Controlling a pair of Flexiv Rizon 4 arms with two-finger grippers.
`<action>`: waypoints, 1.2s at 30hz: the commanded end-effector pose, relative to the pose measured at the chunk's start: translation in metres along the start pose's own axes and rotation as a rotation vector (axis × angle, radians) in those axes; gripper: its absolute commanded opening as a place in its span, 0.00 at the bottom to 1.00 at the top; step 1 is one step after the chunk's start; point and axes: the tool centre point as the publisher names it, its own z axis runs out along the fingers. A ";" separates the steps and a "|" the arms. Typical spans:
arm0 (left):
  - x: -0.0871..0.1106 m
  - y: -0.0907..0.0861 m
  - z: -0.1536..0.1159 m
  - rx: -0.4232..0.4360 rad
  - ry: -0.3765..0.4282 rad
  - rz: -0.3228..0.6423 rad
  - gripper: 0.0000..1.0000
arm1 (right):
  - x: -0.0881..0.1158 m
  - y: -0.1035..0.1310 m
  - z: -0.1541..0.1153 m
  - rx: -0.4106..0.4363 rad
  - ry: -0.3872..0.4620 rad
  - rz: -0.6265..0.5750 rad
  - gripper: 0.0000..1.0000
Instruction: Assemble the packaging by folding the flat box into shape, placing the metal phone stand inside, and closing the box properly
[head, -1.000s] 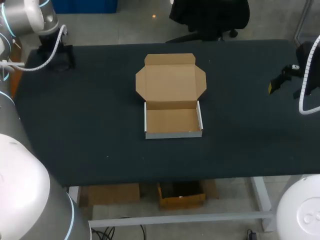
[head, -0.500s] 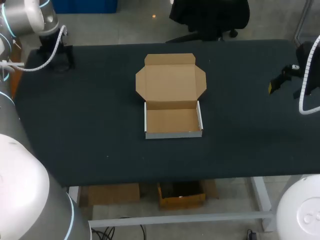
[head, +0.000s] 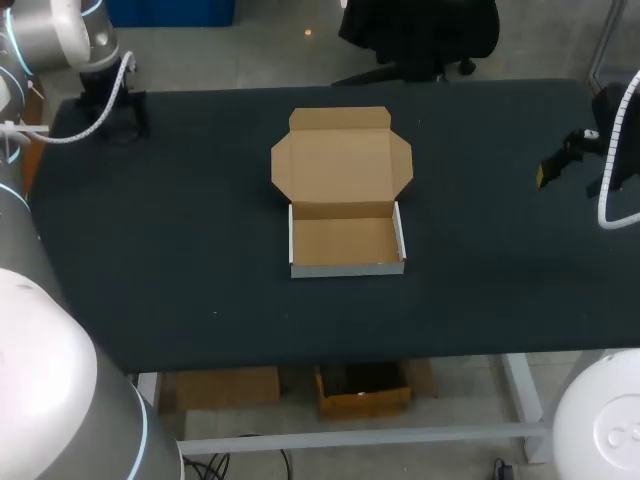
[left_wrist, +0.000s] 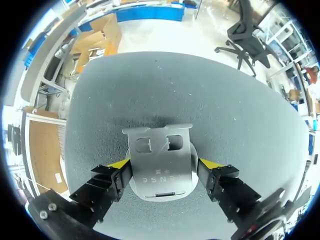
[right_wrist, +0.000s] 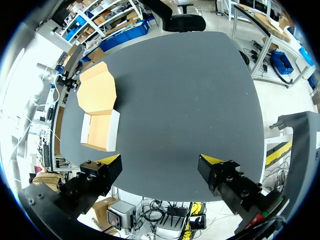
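The cardboard box stands folded at the table's middle, its tray empty and its lid lying flat behind it. It also shows in the right wrist view, at the left, just beyond the left finger. The metal phone stand lies on the dark tabletop between the fingers of my left gripper, and both yellow tips touch the sides of its round base. In the head view my left gripper is at the table's back left corner. My right gripper hangs open and empty over the table's right edge.
The dark table carries only the box and the stand. Its front edge is close to my right gripper in the right wrist view.
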 end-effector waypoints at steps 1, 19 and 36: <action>0.000 -0.009 0.004 -0.064 -0.004 -0.002 0.82 | 0.000 0.000 -0.002 0.006 0.004 -0.001 1.00; -0.004 -0.009 -0.001 -0.059 -0.008 -0.019 0.00 | 0.000 0.000 -0.002 0.006 0.004 -0.001 1.00; -0.006 0.017 -0.036 0.005 -0.025 0.010 0.00 | 0.000 0.000 -0.002 0.006 0.004 -0.001 1.00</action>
